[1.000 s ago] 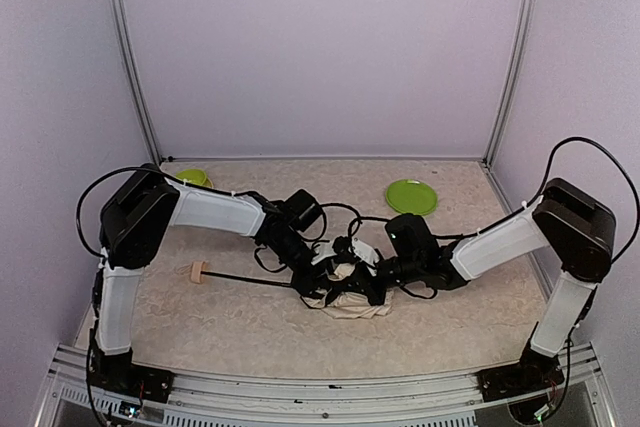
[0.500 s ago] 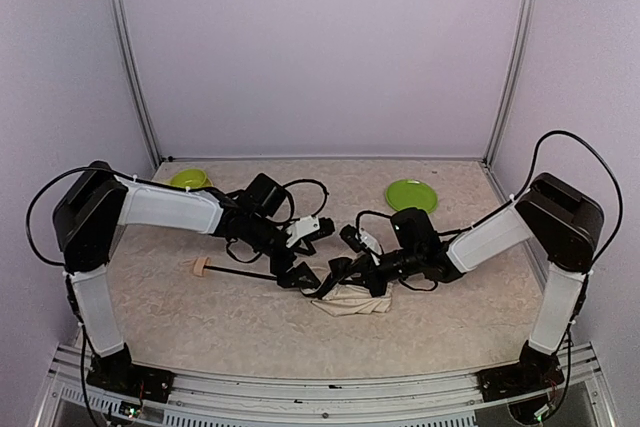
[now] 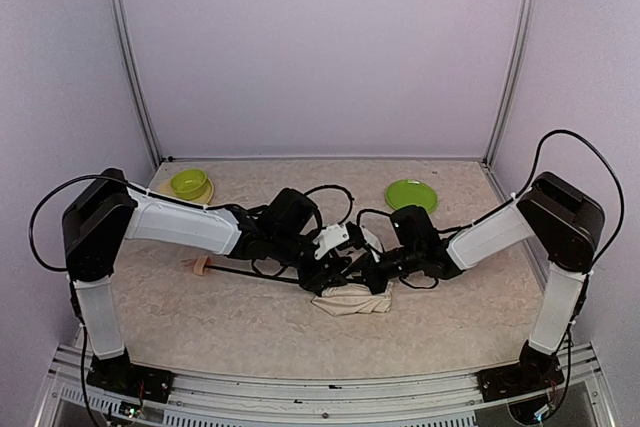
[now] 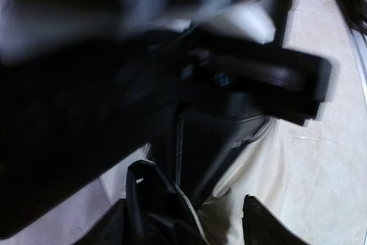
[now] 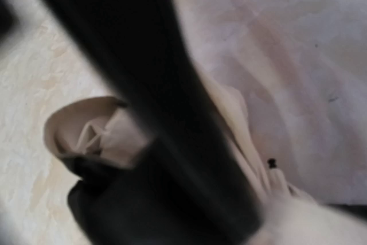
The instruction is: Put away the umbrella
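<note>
From above, the umbrella [image 3: 350,299] lies folded mid-table, its knob pointing left, and a green bowl [image 3: 188,182] sits on a plate [image 3: 208,192] at the back left. The left wrist view shows the left gripper [image 4: 198,225], jaws apart over cream fabric, with blur hiding any hold. The right gripper [image 3: 363,269] is closed.

The black-and-white left gripper [image 3: 338,247], drawn back toward 9 o'clock half a second ago, has swung toward 3 o'clock again. It is now over the crumpled canopy of the cream-beige folding umbrella [image 3: 352,299].

Both wrist views are smeared; the umbrella [image 3: 352,300] is partly covered from above.
</note>
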Available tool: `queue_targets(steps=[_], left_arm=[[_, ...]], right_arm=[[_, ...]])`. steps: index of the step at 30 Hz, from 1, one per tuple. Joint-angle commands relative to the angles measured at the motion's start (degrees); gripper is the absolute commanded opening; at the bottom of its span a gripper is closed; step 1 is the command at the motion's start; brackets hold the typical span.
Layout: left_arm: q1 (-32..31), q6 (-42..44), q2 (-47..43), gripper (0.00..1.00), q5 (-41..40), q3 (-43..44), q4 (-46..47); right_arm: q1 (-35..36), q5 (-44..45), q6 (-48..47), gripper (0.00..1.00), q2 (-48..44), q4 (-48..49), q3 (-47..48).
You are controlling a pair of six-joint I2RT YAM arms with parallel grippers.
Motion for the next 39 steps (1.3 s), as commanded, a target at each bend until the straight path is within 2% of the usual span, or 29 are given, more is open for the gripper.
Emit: queue_targets(steps=[1,3,5,6,8,11,13,14,17,19,20,22,23,25,27,28,29,32,36,39], left_arm=[[1.27,-1.82,1.25,0.44,-6.14,0.44,2.10],[2.17,-2.52,0.57,0.29,-5.02,-0.58,3.76],[2.90,-3.11,0.57,0.09,-4.06,-0.96,4.08],[3.35,-3.78,0.56,0.04,-3.72,-1.00,3.99],[5.07,-6.35,0.30,0.04,-1.46,-1.91,5.21],[8.08,-11.26,-0.47,0.21,1.99,-4.07,8.81],[9.18,-12.78,0.01,0.23,0.79,-4.60,9.75],[9.37,-13.18,0.70,0.24,-1.32,-4.17,9.16],[9.33,-13.57,2.78,0.41,-8.84,-1.10,5.36],[8.76,-12.60,0.86,0.50,-12.82,-0.92,4.52],[8.29,-11.49,-1.26,0.52,-14.70,-1.97,5.80],[6.76,-7.08,-7.38,0.53,-16.57,-5.15,9.28],[5.83,-3.31,-10.14,0.56,-14.85,-6.65,10.47],[3.24,6.19,-14.89,0.67,-7.53,-8.50,7.59],[-0.31,17.93,-16.62,0.85,-1.15,-8.93,1.14],[-2.20,20.54,-16.38,0.94,-2.01,-9.42,-0.40],[-4.23,22.33,-15.23,0.98,-4.50,-9.75,-1.22],[-7.09,23.70,-9.20,0.99,-11.51,-8.05,-4.04],[-6.17,23.27,-3.14,0.99,-8.42,-2.47,-9.14],[-6.14,24.06,1.09,0.99,-9.46,0.41,-9.44]], right_arm=[[-1.13,5.42,0.27,0.00,1.57,-8.60,-1.77],[-1.13,5.10,0.48,0.00,1.38,-7.34,-2.33],[-1.13,5.12,0.65,0.00,1.29,-6.62,-2.52],[-1.13,5.12,0.58,0.00,1.20,-6.40,-2.58],[-1.13,5.29,0.39,0.00,1.11,-6.40,-2.71],[-1.13,6.01,0.02,0.00,1.06,-6.66,-3.19],[-1.15,6.28,-0.16,0.00,1.24,-6.80,-3.34],[-1.13,6.28,-0.14,0.00,1.34,-6.84,-3.35],[-1.13,6.26,0.25,0.00,1.45,-6.71,-3.22],[-1.13,6.45,0.56,0.00,1.37,-6.88,-2.90],[-1.20,6.50,0.77,0.00,1.33,-7.02,-2.72],[-1.22,6.73,1.53,0.00,1.60,-8.24,-1.81],[-1.26,6.73,1.93,0.00,1.90,-9.08,-1.18],[-1.50,6.64,3.23,0.00,2.21,-10.31,-0.29],[-1.92,6.28,4.83,0.00,2.41,-11.20,0.24],[-2.19,6.00,5.57,0.00,2.47,-11.51,0.44],[-2.45,5.74,6.21,0.00,2.54,-11.85,0.61],[-2.71,5.39,7.57,0.00,2.82,-12.29,0.99],[-2.80,4.54,7.99,0.01,3.73,-13.40,2.15],[-2.80,4.77,7.68,0.01,4.28,-13.36,2.66]])
